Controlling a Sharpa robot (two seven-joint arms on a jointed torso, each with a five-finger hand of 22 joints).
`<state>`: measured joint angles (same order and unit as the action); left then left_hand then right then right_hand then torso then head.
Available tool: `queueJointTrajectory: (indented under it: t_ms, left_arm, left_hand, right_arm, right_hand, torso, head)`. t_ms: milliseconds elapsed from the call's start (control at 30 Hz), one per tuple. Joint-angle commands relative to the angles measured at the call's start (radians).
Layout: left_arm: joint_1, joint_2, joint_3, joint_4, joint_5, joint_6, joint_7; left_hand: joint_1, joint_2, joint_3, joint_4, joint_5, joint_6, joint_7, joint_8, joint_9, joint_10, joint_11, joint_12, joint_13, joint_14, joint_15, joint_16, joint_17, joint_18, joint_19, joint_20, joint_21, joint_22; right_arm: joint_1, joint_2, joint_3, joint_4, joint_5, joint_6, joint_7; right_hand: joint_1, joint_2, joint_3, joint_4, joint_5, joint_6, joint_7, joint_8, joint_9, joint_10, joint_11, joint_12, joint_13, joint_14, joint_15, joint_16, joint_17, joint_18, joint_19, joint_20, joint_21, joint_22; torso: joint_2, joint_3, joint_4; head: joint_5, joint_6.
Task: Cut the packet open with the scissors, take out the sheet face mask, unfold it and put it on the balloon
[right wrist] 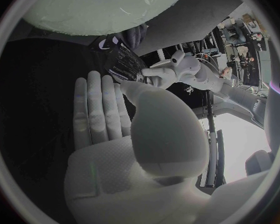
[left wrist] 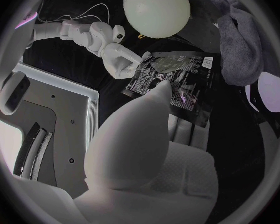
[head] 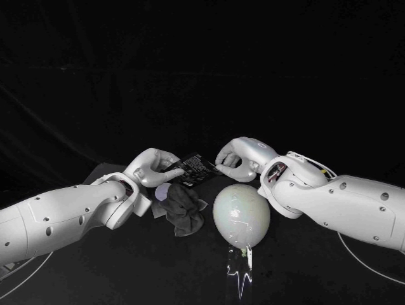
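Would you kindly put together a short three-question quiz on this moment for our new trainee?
1. True or false: the left hand and the right hand both hold the packet, with their fingers on it.
2. Where is the balloon?
A) lying on the table beside the right arm
B) gripped in the left hand
C) resting on top of the packet
3. Which hand does the crumpled grey cloth lie nearer?

Key: 1 true; 2 A; 3 the left.
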<state>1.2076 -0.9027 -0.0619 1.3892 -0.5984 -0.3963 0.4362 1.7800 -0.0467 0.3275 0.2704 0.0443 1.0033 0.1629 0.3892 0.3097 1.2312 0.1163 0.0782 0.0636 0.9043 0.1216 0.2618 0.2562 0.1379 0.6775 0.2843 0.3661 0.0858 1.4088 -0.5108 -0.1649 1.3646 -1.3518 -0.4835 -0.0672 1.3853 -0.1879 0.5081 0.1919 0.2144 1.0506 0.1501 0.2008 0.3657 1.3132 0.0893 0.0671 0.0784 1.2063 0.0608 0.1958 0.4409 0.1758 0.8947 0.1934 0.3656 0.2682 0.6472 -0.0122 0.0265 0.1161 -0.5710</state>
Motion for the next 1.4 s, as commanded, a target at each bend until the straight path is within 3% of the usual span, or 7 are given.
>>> queueJointTrajectory:
  t_ms: [33, 567, 1233, 1333, 1400]
  left_arm:
    - [0.002, 0.001, 0.002, 0.004, 0.007, -0.003, 0.007]
    - [0.002, 0.001, 0.002, 0.010, 0.011, -0.004, 0.006]
    - [0.002, 0.001, 0.002, 0.021, 0.027, -0.007, 0.005]
    - [0.002, 0.001, 0.002, 0.022, 0.029, -0.008, 0.006]
    - [0.002, 0.001, 0.002, 0.023, 0.030, -0.008, 0.006]
  left_hand:
    - [-0.005, 0.008, 0.005, 0.000, 0.004, 0.002, 0.002, 0.004, 0.008, 0.008, 0.001, -0.002, 0.001, 0.005, 0.000, -0.006, -0.001, 0.019, 0.005, 0.001, 0.004, 0.001]
    - [-0.006, 0.007, 0.008, -0.001, 0.004, 0.002, 0.002, 0.004, 0.008, 0.008, 0.001, -0.003, 0.001, 0.005, 0.000, -0.007, -0.001, 0.019, 0.005, 0.001, 0.005, 0.001]
    - [-0.007, 0.007, 0.011, -0.002, 0.004, 0.002, 0.002, 0.004, 0.008, 0.009, 0.001, -0.003, 0.001, 0.006, 0.000, -0.007, -0.001, 0.019, 0.005, 0.001, 0.005, 0.002]
    - [-0.008, 0.007, 0.012, -0.003, 0.003, 0.001, 0.002, 0.005, 0.008, 0.009, 0.001, -0.003, 0.001, 0.006, 0.000, -0.008, -0.001, 0.019, 0.005, 0.001, 0.005, 0.002]
    - [-0.008, 0.007, 0.012, -0.003, 0.003, 0.001, 0.002, 0.005, 0.008, 0.009, 0.001, -0.003, 0.001, 0.006, 0.000, -0.008, -0.001, 0.019, 0.005, 0.001, 0.005, 0.002]
  right_arm:
    - [-0.001, 0.003, 0.000, 0.001, -0.016, 0.001, -0.002]
    - [-0.004, 0.012, -0.001, -0.002, -0.016, 0.004, 0.004]
    - [-0.008, 0.019, -0.001, -0.002, -0.006, 0.014, 0.022]
    - [-0.008, 0.020, -0.001, -0.003, 0.002, 0.021, 0.032]
    - [-0.008, 0.020, -0.001, -0.004, 0.006, 0.025, 0.037]
  right_hand:
    - [-0.010, -0.004, -0.001, -0.006, -0.008, 0.006, 0.001, 0.006, 0.002, 0.005, 0.001, 0.004, 0.001, 0.006, 0.002, 0.004, 0.002, 0.007, 0.009, 0.000, 0.003, 0.002]
    - [-0.021, -0.011, 0.003, -0.016, -0.051, -0.004, 0.005, 0.009, 0.007, 0.002, 0.004, -0.002, 0.001, -0.001, 0.004, 0.001, 0.010, 0.006, 0.004, 0.001, 0.001, 0.003]
    - [-0.035, -0.019, 0.005, -0.016, -0.056, -0.019, 0.011, 0.006, 0.007, -0.011, 0.010, -0.005, -0.001, -0.016, 0.010, -0.007, 0.013, 0.004, -0.005, 0.004, -0.005, 0.001]
    - [-0.038, -0.020, 0.007, -0.017, -0.073, -0.025, 0.014, 0.004, 0.007, -0.018, 0.013, -0.005, -0.002, -0.023, 0.013, -0.011, 0.014, 0.004, -0.009, 0.007, -0.009, 0.000]
    - [-0.044, -0.021, 0.008, -0.017, -0.108, -0.034, 0.019, 0.001, 0.007, -0.029, 0.018, -0.005, -0.003, -0.033, 0.017, -0.017, 0.015, 0.004, -0.014, 0.010, -0.013, -0.001]
  torso:
    - [0.000, -0.0001, 0.0001]
    - [0.000, 0.0000, -0.0003]
    - [0.000, -0.0003, -0.0001]
    - [0.000, -0.0004, -0.0004]
    - [0.000, -0.0005, -0.0003]
  head:
    - [0.000, 0.000]
    - [-0.001, 0.000]
    - [-0.006, 0.001]
    - [-0.006, 0.001]
    - [-0.007, 0.000]
